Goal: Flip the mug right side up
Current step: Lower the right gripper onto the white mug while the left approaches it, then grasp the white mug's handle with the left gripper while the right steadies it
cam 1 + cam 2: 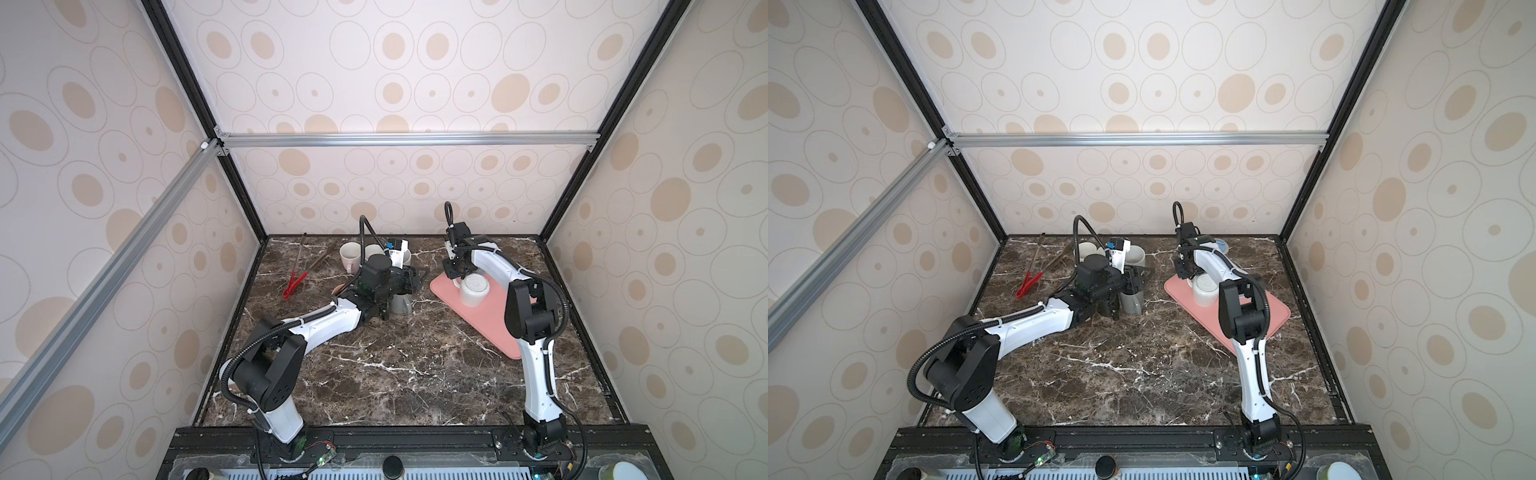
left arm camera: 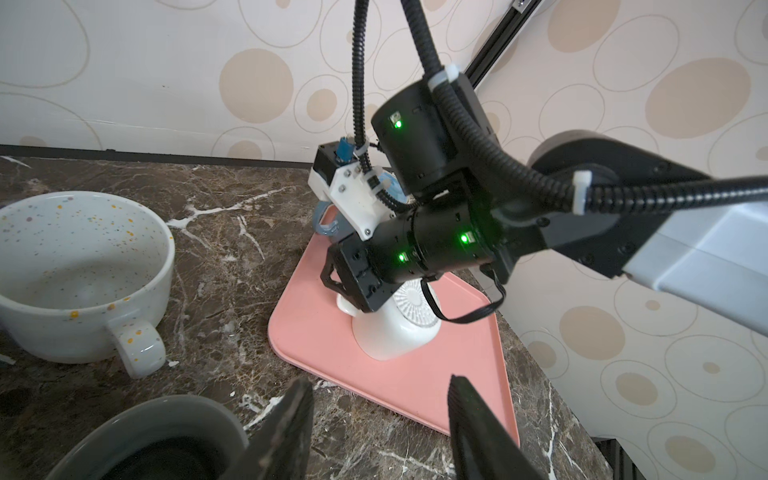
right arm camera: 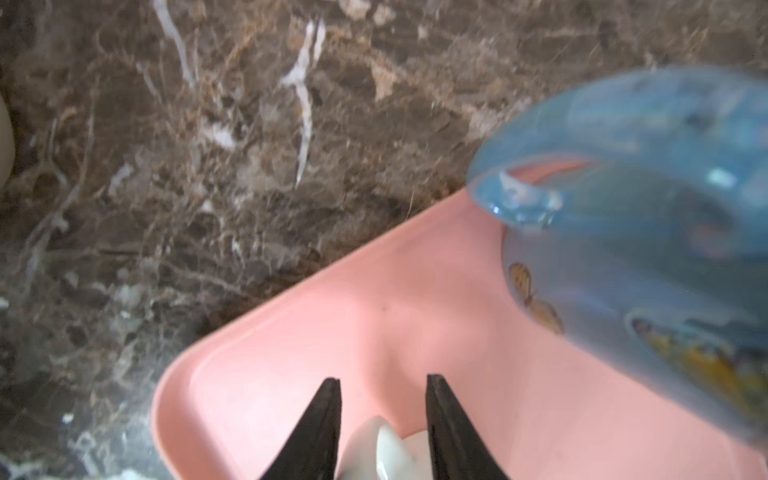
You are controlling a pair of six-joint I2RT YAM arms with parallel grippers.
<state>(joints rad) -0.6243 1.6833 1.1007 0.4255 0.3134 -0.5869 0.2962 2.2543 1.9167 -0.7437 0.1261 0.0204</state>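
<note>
A white mug point(image 1: 473, 291) point(image 1: 1205, 291) point(image 2: 395, 336) stands upside down, ribbed base up, on the pink tray point(image 1: 490, 328) point(image 2: 415, 382) at the right. My right gripper point(image 1: 455, 282) point(image 3: 383, 380) reaches down at the mug's far-left side. Its fingers point(image 3: 324, 415) stand on either side of the white handle point(image 3: 382, 453), which fills the gap between them. My left gripper point(image 2: 380, 384) point(image 1: 384, 313) is open and holds nothing, high over the marble beside a grey mug point(image 1: 402, 303) point(image 2: 158, 436).
A blue glass mug point(image 3: 644, 187) point(image 1: 1221, 247) stands at the tray's far end, close to the right gripper. A speckled white mug point(image 2: 83, 274) and other cups point(image 1: 351, 255) stand upright at the back centre. Red-tipped tongs point(image 1: 293, 286) lie at the back left.
</note>
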